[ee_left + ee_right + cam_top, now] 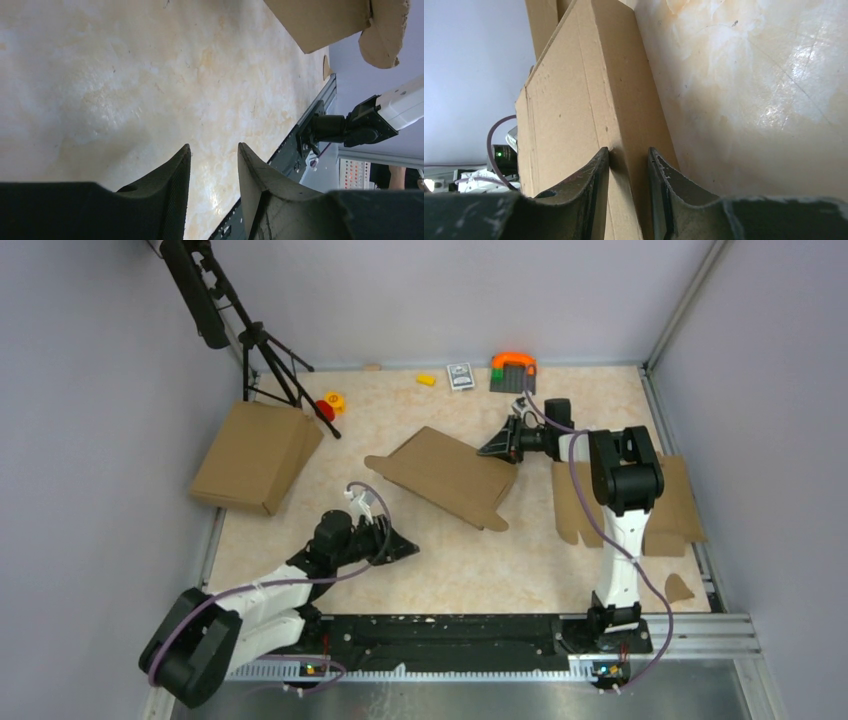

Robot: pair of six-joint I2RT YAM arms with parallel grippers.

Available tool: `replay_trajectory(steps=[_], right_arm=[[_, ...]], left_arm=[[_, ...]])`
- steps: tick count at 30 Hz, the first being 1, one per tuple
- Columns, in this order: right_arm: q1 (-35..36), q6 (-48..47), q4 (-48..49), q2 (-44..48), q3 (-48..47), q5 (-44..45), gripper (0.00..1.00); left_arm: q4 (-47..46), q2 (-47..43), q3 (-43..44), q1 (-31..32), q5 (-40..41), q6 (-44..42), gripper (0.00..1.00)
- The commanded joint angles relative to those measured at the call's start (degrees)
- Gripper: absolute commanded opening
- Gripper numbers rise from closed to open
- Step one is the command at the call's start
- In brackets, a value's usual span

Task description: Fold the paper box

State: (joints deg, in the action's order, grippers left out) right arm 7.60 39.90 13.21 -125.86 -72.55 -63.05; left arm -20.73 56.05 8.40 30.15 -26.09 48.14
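Observation:
The paper box [445,475] is a shallow brown cardboard mailer with rounded tabs, lying slantwise in the middle of the table. My right gripper [497,447] is at its far right end. In the right wrist view the gripper [629,150] is shut on the paper box [574,100], one finger on the broad face and the other against the narrow side wall. My left gripper [405,548] sits low over bare tabletop, near and left of the box. Its fingers [214,146] stand open with nothing between them, and a corner of the box [320,20] shows beyond.
Another closed brown box [258,455] lies at the far left beside a black tripod [265,350]. A flat notched cardboard blank [672,502] lies under my right arm, with a small scrap [679,587] nearer. Small toys and a card pack [460,375] line the back edge.

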Motion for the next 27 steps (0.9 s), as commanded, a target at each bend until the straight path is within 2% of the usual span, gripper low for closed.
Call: replay_trajectory(steps=[1, 4, 8, 13, 15, 18, 22, 27], right_arm=[[-0.66, -0.80, 1.03, -2.73, -0.92, 2.51, 0.17], [-0.71, -0.23, 2.29, -2.59, -0.32, 2.05, 0.17], [-0.67, -1.01, 1.19, -2.71, -0.83, 2.21, 0.17], [-0.72, -1.31, 0.90, -2.72, -0.76, 2.14, 0.17], [-0.69, -1.33, 0.84, -2.57, -0.71, 2.29, 0.17], [-0.67, -1.56, 0.63, -2.53, -0.70, 2.30, 0.17], [-0.71, -1.27, 1.54, -2.13, -0.01, 2.25, 0.17], [-0.60, 0.61, 4.67, 0.99, 3.15, 2.26, 0.17]], left_arm=[[-18.92, 7.55, -0.33, 0.15, 0.99, -0.17, 0.41], [-27.20, 15.58, 3.32, 1.61, -0.51, 1.40, 0.41], [-32.46, 24.48, 6.87, 3.68, 5.23, 1.18, 0.37], [-50.20, 37.84, 8.50, 3.69, 7.48, 3.93, 0.23], [-56.98, 42.11, 9.45, 3.70, 8.16, 4.80, 0.13], [-63.60, 46.31, 11.66, 3.63, 8.26, 4.58, 0.02], [-64.13, 45.93, 15.23, 3.60, 7.02, 2.91, 0.00], [-52.82, 39.07, 19.30, 3.62, 6.09, -2.42, 0.01]])
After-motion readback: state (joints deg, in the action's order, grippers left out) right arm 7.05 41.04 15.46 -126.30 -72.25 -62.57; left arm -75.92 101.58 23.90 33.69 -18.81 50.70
